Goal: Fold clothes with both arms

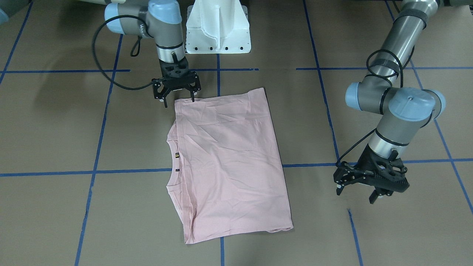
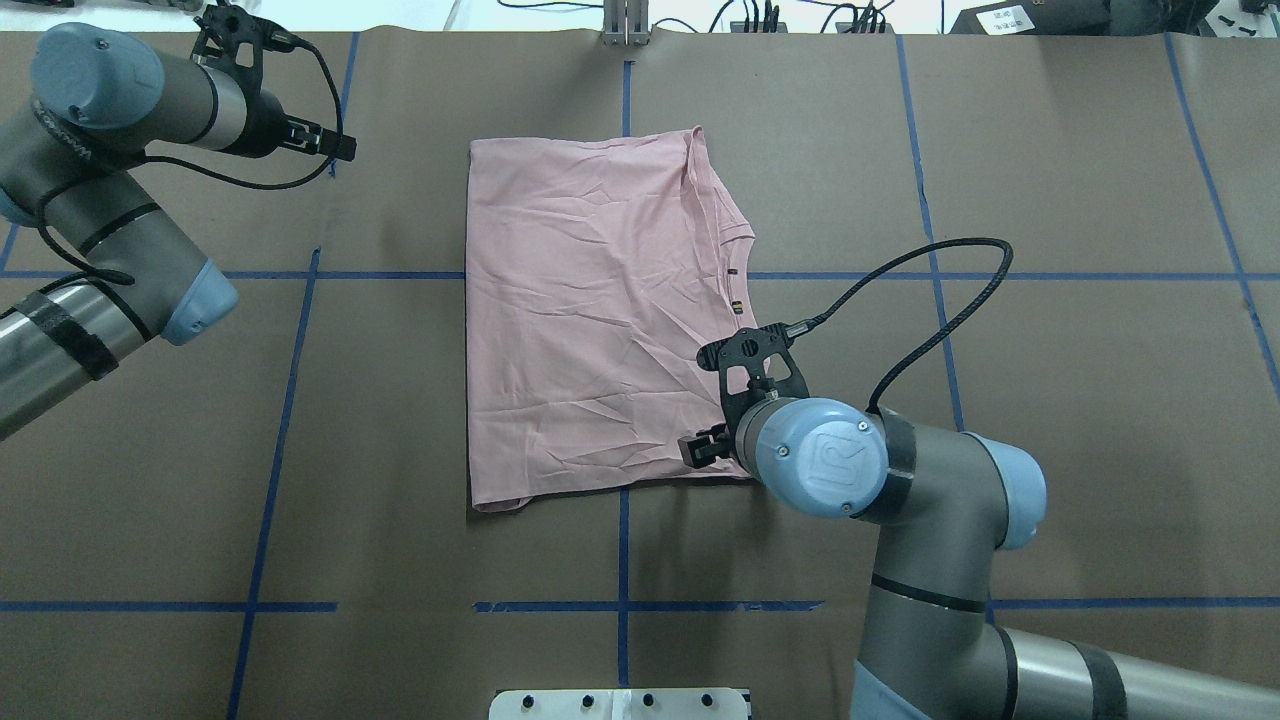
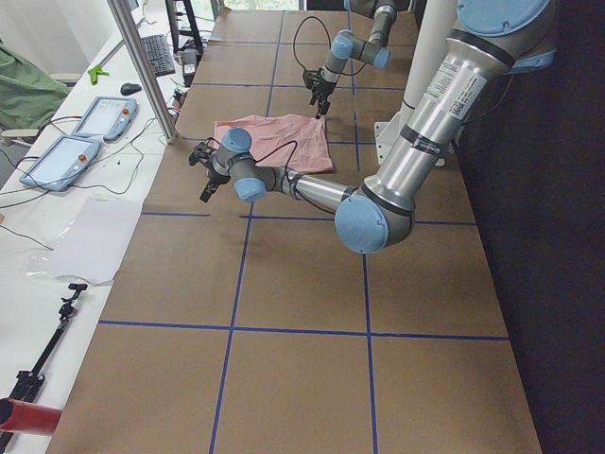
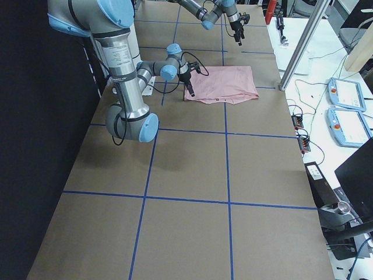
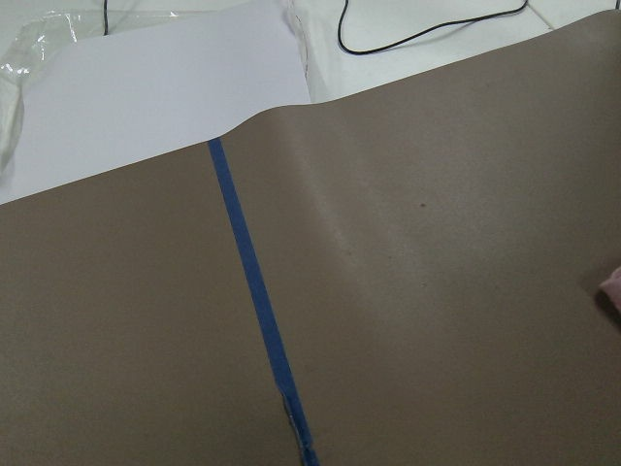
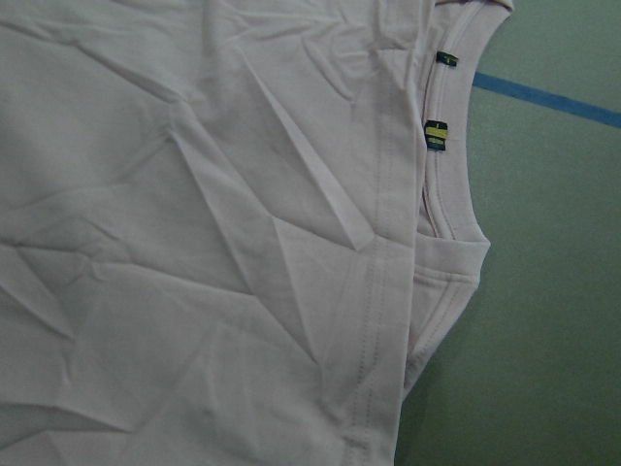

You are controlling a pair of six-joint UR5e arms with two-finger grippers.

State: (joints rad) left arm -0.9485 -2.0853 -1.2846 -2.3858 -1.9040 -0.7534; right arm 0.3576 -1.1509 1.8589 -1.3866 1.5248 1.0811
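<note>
The pale pink T-shirt (image 1: 229, 159) lies flat on the brown table, folded into a rectangle with its plain side up. It also shows in the overhead view (image 2: 590, 310). Its neckline with small dark tags (image 6: 437, 136) is on the robot's right side. My right gripper (image 1: 178, 96) is open just above the shirt's corner nearest the robot base, one fingertip (image 1: 193, 96) at the cloth's edge. In the overhead view the wrist hides most of it. My left gripper (image 1: 355, 195) is open and empty, above bare table well to the shirt's side.
The white pedestal base (image 1: 218, 27) stands behind the shirt. Blue tape lines (image 1: 221, 170) cross the table. A white sheet (image 5: 155, 87) lies past the table's far edge, and tablets (image 3: 80, 137) sit on the side bench.
</note>
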